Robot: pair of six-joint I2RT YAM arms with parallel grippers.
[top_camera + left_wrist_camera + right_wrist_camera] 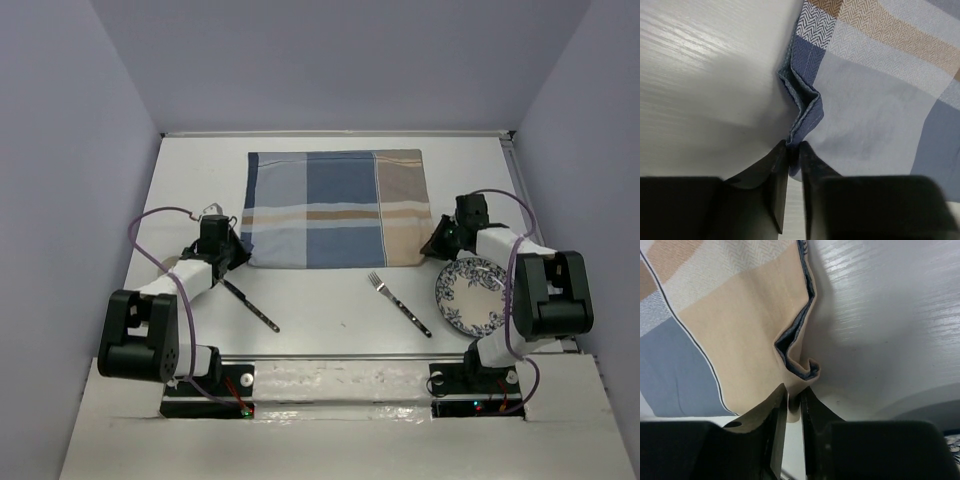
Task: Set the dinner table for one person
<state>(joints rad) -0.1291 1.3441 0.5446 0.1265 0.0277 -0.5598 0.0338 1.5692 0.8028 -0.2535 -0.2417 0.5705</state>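
- Now, far left: spotting the left pincer down low at the near-left corner of the placemat, tips right at the hem.
- Up close, seeing its fingers only a thin slit apart, with a crumpled blue fold of cloth running into the tips. Cannot tell whether nipped or let go.
- Moving along: finding a dark knife lying slantwise just in front of that corner.
- Underneath everything, taking in the bench: off-white, filling the whole walled booth, metal rail along the near edge by the arm bases, striped cloth spread over its far middle.
- Right of centre: catching a fork on the bare top, tines toward the cloth.
- Further right: noting a blue-patterned plate, partly under the right arm.
- Far right: picking out the right pincer at the tan near-right corner, between cloth and plate. Same story: narrow gap, puckered fold at the tips, cannot tell if clenched on it.
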